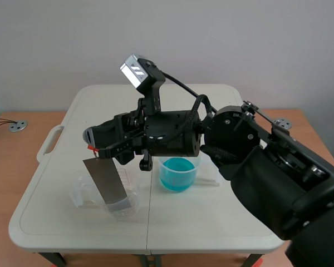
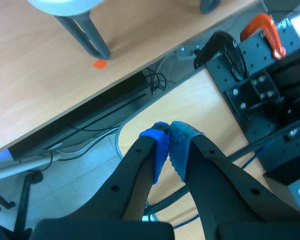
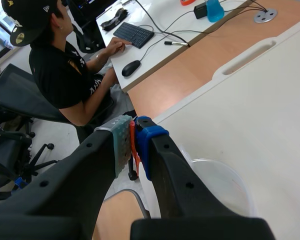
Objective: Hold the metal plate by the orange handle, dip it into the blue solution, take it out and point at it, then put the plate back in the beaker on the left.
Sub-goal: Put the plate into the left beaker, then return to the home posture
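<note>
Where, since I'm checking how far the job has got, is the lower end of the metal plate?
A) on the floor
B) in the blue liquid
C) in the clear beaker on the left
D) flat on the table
C: the plate slants down from the right gripper, its lower end inside the clear beaker, apart from the blue liquid.

Matt black right arm (image 1: 278, 183), bulky and rounded, with a round joint housing (image 1: 236, 130) dotted with small screws and faint white lettering. At the wrist, a silver-grey camera box (image 1: 137, 70) marked with slanted white stripes, and a thin black cable (image 1: 181, 84). Thick black right jaws tipped with a grey-green dotted pad (image 3: 121, 145) and a blue pad (image 3: 149, 142); left jaws tipped with a light-blue dotted pad and a smooth blue pad.
</note>
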Controlling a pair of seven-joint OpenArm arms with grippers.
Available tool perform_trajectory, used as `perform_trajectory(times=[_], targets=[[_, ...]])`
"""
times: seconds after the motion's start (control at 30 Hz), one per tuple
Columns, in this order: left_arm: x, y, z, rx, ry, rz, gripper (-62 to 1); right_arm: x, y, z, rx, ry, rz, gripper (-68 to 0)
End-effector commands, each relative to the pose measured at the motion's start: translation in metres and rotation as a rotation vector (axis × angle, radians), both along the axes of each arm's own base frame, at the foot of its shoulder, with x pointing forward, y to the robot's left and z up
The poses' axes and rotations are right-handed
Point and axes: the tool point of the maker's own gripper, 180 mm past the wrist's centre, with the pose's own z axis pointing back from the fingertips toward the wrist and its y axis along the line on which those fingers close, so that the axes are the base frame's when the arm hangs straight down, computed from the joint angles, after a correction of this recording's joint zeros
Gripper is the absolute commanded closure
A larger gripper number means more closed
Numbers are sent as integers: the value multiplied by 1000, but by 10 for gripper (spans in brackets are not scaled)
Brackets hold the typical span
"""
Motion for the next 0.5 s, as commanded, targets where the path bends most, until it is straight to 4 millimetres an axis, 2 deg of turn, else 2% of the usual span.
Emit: perform_trajectory(times=[0.0,0.23,0.47], targets=[[-1,-3,2,-22,-6,15,-27,4,5,19,39,-46,11,-13],[1,-3,4,-35,-18,30,-27,5,4,15,15,-57,11,-15],[2,-3,5,-37,-21,30,-27,11,1,15,13,-56,-21,-176]])
